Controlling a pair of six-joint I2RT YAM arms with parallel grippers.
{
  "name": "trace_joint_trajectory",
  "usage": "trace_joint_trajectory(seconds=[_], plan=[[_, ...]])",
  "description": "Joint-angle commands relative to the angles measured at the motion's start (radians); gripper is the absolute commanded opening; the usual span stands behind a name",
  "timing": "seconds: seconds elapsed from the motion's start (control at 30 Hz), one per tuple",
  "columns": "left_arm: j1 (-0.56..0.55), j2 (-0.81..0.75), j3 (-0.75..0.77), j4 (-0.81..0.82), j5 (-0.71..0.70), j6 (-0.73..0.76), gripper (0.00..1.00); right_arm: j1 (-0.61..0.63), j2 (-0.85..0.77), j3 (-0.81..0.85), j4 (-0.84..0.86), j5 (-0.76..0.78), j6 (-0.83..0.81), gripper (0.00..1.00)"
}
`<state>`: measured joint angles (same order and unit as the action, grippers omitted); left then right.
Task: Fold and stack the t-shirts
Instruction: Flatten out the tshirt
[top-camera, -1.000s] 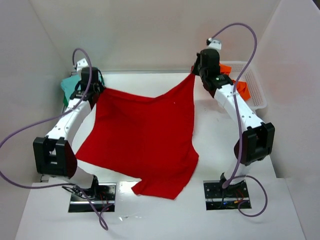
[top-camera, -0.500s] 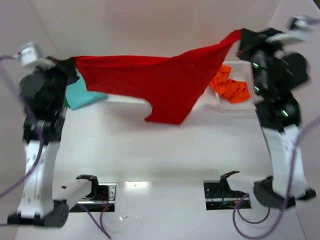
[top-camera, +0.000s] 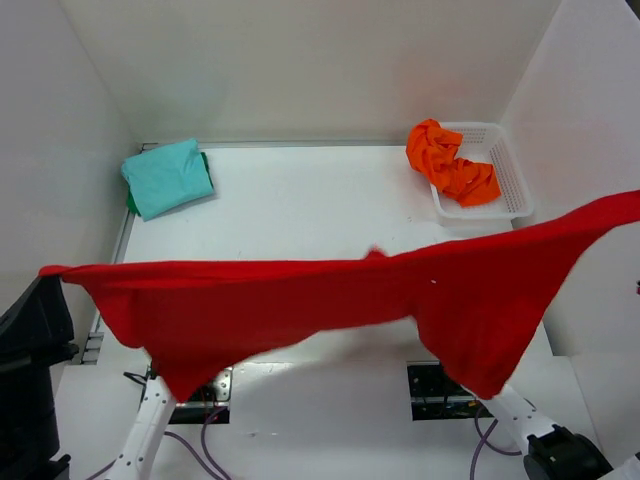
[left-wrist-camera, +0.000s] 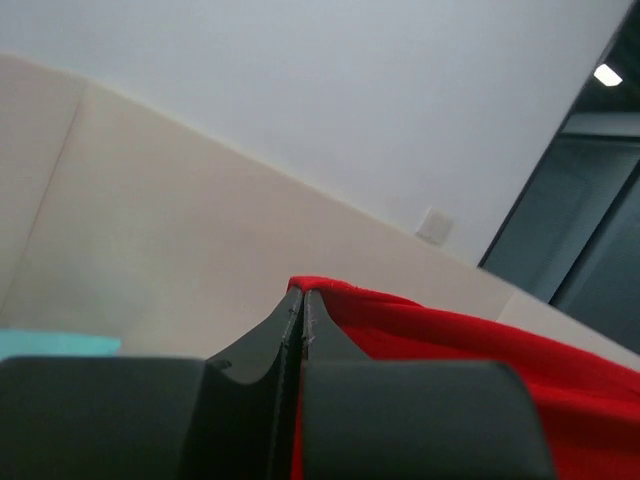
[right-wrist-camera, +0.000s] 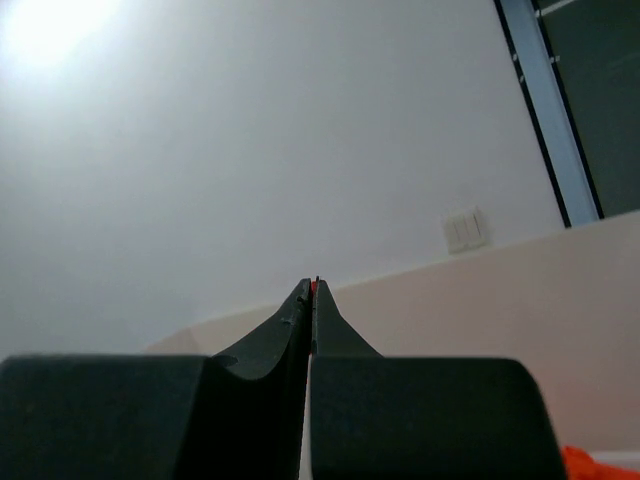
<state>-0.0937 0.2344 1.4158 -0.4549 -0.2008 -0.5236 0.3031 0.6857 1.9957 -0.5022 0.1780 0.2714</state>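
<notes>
Here, four t-shirts, one basket (top-camera: 512, 180) and my two grippers are shown. The red t-shirt (top-camera: 300, 300) hangs in the air above the table (top-camera: 300, 200), stretched wide between my grippers. Its upper edge runs nearly level from the left margin to the right margin of the overhead view, and two loose points droop below. My left gripper (left-wrist-camera: 302, 300) is pinched closed on one end of the red cloth, which bunches just beside the fingertips. My right gripper (right-wrist-camera: 312, 292) is likewise closed, with a thin sliver of red showing between the tips. The teal t-shirt (top-camera: 168, 177) lies folded at the table's far left corner. The orange t-shirt (top-camera: 450, 165) lies crumpled in the basket at the far right, spilling over its left rim.
</notes>
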Motion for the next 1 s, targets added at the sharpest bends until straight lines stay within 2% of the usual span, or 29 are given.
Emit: trace_joint_trajectory(seconds=[0.0,0.17,0.4,0.5,0.6,0.73,0.83,0.97], plan=[[-0.024,0.013,-0.015,-0.067,-0.088,-0.001,0.0,-0.005,0.028,-0.029,-0.065,0.009,-0.001,0.0],[-0.046,0.042,-0.064,-0.038,-0.127,-0.001,0.0,-0.005,0.028,-0.124,-0.065,0.035,-0.011,0.0],[-0.055,0.117,-0.225,0.004,-0.127,-0.001,0.0,-0.005,0.037,-0.446,0.028,0.072,-0.02,0.0],[-0.055,0.172,-0.245,0.044,-0.138,0.017,0.0,-0.005,0.046,-0.558,0.094,0.081,-0.031,0.0],[-0.055,0.246,-0.245,0.094,-0.147,0.039,0.0,-0.005,0.077,-0.569,0.123,0.103,-0.043,0.0],[-0.055,0.409,-0.172,0.127,-0.108,0.077,0.0,-0.005,0.161,-0.465,0.163,0.103,-0.063,0.0],[-0.055,0.433,-0.089,0.145,-0.089,0.088,0.0,-0.005,0.241,-0.315,0.172,0.081,-0.063,0.0],[-0.055,0.433,-0.025,0.095,-0.059,0.119,0.0,-0.005,0.288,-0.206,0.172,0.063,-0.072,0.0]])
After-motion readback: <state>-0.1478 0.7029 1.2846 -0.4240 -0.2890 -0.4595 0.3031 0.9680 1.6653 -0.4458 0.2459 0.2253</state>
